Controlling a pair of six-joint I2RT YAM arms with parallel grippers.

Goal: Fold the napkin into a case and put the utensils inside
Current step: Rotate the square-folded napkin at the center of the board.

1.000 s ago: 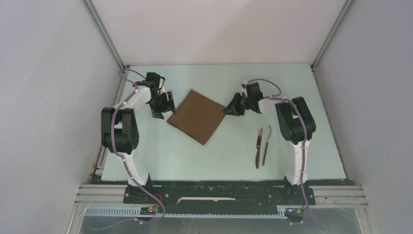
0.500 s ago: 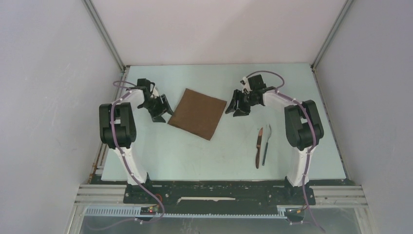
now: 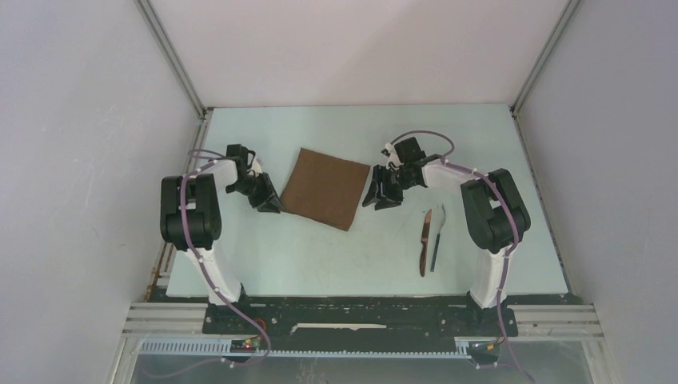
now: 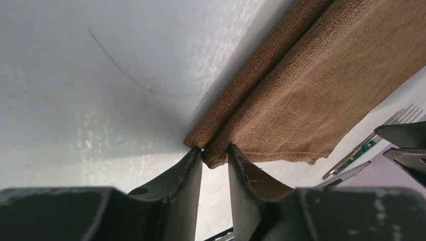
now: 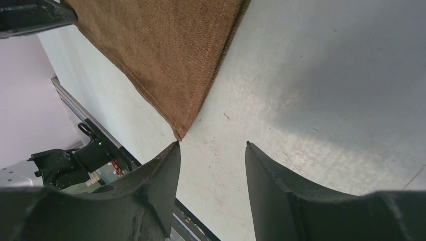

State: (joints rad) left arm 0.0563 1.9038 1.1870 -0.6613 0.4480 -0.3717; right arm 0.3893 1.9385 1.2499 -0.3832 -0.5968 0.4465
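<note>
The brown napkin (image 3: pixel 326 188) lies flat on the table, folded into two layers (image 4: pixel 321 85). My left gripper (image 3: pixel 269 203) is at the napkin's near left corner. In the left wrist view the jaws (image 4: pixel 215 149) are nearly together, with the upper layer's corner pinched between the tips. My right gripper (image 3: pixel 377 196) is open beside the napkin's right edge. Its tips (image 5: pixel 212 143) are on bare table, and a napkin corner (image 5: pixel 179 131) ends just past one finger. The utensils lie side by side to the right: a wooden-handled knife (image 3: pixel 424 242) and a thin dark-handled fork (image 3: pixel 436 240).
The pale table (image 3: pixel 336 256) is walled by white panels at the back and on both sides. A metal rail (image 3: pixel 360 308) runs along the near edge by the arm bases. Fork tines (image 4: pixel 408 112) show at the right edge of the left wrist view.
The right gripper let go of the napkin's right corner, opened and moved toward the near side. The napkin settled flatter. The left gripper moved to the near left corner and closed on it.
</note>
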